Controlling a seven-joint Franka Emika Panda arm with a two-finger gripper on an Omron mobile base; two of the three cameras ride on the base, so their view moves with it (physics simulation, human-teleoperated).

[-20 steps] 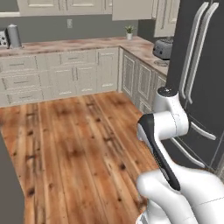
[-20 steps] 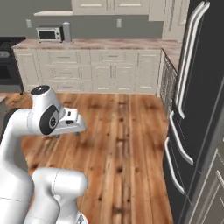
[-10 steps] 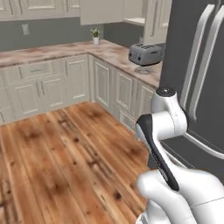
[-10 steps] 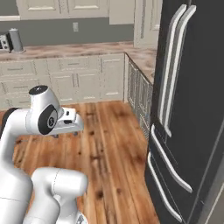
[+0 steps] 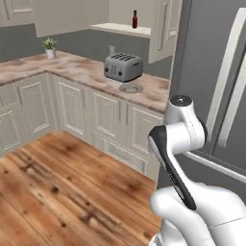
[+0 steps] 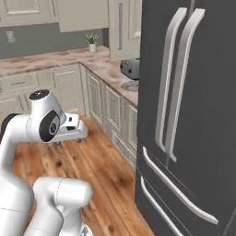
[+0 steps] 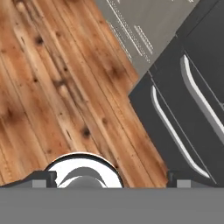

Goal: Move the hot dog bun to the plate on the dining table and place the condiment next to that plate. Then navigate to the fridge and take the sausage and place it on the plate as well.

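The fridge [image 6: 184,115] is tall and dark grey, and both doors are shut behind long curved silver handles [image 6: 177,83]. It stands close on the right in the left base view [image 5: 211,72]. The hand view looks down on its lower drawer fronts [image 7: 188,100]. My gripper [image 6: 68,140] hangs folded in front of the arm over the wood floor, left of the fridge and apart from it. Its fingertips [image 7: 43,178] stand wide apart, so the gripper [image 7: 111,180] is open with nothing in it. The hot dog bun, plate, dining table and sausage are out of view.
A marbled counter [image 5: 72,67] over cream cabinets runs up to the fridge's left side. On it are a steel toaster [image 5: 123,66] [image 6: 130,68] and a potted plant [image 5: 49,47]. A dark bottle [image 5: 135,19] stands on a high shelf. Wood floor [image 5: 57,192] lies open to the left.
The whole picture has shifted as the base turned and drove toward the fridge, which now looms larger and nearer. The arm's pose is unchanged and the gripper has stayed open.
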